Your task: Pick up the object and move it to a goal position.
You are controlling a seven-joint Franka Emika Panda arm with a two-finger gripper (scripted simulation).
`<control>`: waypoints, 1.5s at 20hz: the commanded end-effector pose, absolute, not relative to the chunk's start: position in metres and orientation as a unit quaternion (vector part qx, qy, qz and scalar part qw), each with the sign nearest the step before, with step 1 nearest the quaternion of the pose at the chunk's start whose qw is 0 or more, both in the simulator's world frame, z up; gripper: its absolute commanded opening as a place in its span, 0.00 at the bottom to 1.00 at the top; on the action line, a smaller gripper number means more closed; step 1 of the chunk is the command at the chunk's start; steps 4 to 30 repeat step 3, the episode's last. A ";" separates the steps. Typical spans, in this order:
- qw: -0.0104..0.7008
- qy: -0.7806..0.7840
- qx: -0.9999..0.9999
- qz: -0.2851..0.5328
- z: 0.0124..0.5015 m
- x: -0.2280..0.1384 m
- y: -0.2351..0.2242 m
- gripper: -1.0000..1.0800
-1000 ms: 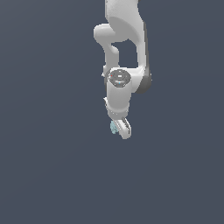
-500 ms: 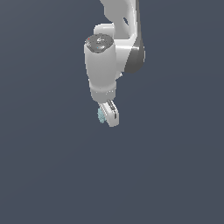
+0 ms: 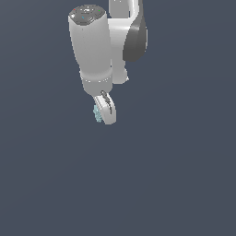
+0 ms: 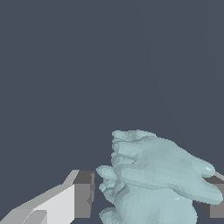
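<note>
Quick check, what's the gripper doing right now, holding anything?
Gripper: closed on the pale cyan object, which sits between its fingers.

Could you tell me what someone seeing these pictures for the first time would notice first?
In the exterior view, the white Panda arm hangs down from the top edge against a plain dark grey-blue background, and nothing else competes for attention. At its tip, the gripper holds a tiny pale cyan lump. In the wrist view that same lump looms large, bumpy and jagged, between the fingers.
</note>
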State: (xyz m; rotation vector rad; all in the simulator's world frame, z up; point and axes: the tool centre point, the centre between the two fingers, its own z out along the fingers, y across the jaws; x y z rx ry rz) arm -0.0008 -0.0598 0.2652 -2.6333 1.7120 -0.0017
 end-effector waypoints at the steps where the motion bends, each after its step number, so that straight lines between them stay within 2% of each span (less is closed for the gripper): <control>1: 0.000 0.544 -0.839 0.000 0.270 0.000 -0.062 0.00; 30: 0.000 0.544 -0.839 0.000 0.271 0.000 -0.062 0.00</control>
